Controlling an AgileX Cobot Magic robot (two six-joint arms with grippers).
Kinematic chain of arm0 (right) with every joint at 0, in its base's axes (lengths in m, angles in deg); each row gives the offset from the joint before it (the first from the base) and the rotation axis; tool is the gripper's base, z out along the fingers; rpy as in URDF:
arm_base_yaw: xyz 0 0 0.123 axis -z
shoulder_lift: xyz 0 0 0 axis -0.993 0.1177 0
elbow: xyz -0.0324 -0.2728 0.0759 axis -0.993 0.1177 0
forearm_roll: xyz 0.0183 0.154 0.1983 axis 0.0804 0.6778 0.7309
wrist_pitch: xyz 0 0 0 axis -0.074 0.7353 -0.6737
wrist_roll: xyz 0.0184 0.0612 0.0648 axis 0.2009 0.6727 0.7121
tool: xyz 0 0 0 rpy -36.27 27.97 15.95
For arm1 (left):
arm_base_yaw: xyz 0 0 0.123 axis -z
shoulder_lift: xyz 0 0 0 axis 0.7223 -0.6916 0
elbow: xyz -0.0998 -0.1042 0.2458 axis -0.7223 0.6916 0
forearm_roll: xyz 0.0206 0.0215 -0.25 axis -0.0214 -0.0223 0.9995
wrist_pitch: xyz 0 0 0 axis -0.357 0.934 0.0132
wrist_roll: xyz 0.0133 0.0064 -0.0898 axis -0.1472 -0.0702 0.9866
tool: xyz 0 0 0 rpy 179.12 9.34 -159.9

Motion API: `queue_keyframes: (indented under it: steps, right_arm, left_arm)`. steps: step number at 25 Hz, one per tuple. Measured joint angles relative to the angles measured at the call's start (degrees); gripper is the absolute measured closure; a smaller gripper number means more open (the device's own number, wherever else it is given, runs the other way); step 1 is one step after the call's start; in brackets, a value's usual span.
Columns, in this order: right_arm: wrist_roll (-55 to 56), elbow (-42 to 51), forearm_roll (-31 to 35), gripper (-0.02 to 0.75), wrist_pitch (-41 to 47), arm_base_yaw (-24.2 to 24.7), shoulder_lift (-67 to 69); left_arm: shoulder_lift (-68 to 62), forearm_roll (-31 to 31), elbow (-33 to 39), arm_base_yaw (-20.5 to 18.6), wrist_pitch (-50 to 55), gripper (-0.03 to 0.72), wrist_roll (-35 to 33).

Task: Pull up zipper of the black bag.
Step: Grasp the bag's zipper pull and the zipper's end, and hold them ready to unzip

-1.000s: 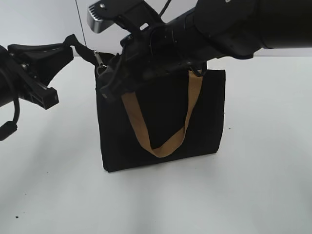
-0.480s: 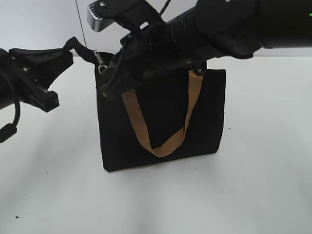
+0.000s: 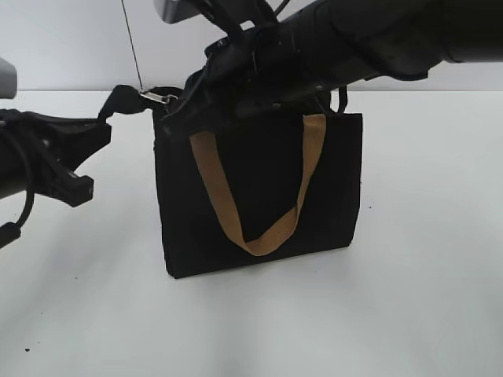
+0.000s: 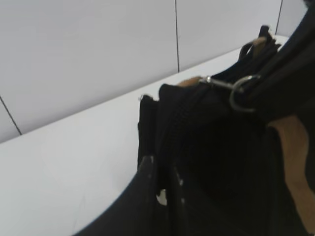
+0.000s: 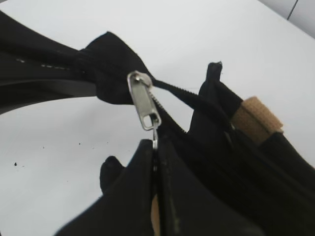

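Since the earlier frame, zipper has stayed near the black bag's corner; right hand clamps its pull; left hand pinches fabric; maintain tension

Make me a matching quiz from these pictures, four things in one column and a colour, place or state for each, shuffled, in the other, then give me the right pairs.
Things:
1. zipper
2. bag
3. handle
4. right gripper

Descriptions:
A. tan, hanging in a loop down the front
B. shut on the pull tab
C. silver metal, near the bag's top corner
D. black, standing upright on the white table

Pairs: 1-C, 2-D, 3-A, 4-B
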Motion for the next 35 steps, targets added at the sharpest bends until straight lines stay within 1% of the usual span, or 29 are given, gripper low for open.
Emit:
queue_keyframes:
  steps: [4,11,19,26,32,35]
  right_arm:
    - [4.0,0.0,0.0,0.751,2.6,1.6,-0.4]
    - [8.8,0.0,0.2,0.751,9.5,6.7,-1.2]
    - [9.4,0.0,0.9,0.751,14.5,13.2,-3.9]
    - [9.5,0.0,0.8,0.751,18.3,20.0,-3.9]
    - [9.8,0.0,-2.6,0.751,20.5,24.8,-4.0]
    - [9.9,0.0,-3.3,0.751,21.0,25.8,-4.1]
  left_arm:
    - [0.0,0.1,0.0,0.0,5.1,0.662,0.0]
    - [0.0,0.2,0.0,0.0,8.6,0.662,0.0]
    - [0.0,2.5,-0.4,0.1,10.0,0.662,0.0]
    - [0.0,3.3,-0.4,-2.7,13.4,0.663,0.0]
    - [0.0,4.5,-0.5,-3.2,14.1,0.664,0.0]
    - [0.0,4.6,-0.5,-3.2,14.1,0.664,0.0]
